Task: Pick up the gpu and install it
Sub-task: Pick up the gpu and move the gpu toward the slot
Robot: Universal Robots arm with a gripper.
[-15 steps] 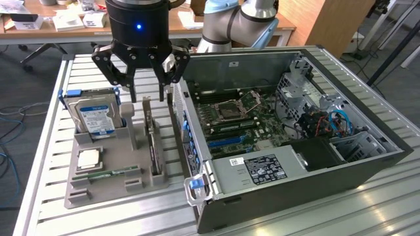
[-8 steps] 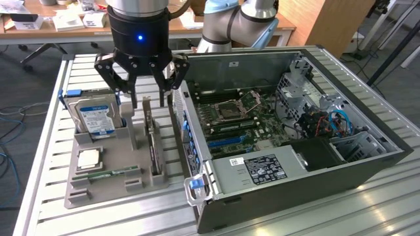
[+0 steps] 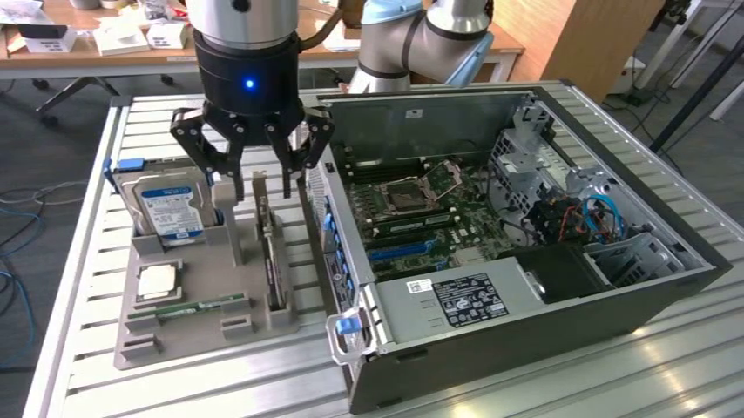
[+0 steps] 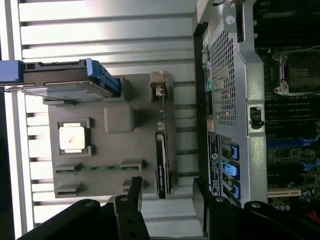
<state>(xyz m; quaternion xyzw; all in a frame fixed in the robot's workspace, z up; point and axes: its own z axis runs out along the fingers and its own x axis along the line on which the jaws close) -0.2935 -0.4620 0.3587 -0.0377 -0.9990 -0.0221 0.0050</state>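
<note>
Slatted metal table w/ a grey parts tray and an open PC case alongside. The gripper hangs over the tray, fingers spread wide, nothing held. The gpu stands on edge in its slot directly below, approx. in line w/ the gap btwn the fingers. Looks like the grasp approach: best to centre the card's thin top edge btwn the fingers, descend straight, and mind the case wall on one side and the hard drive on the other.
</note>
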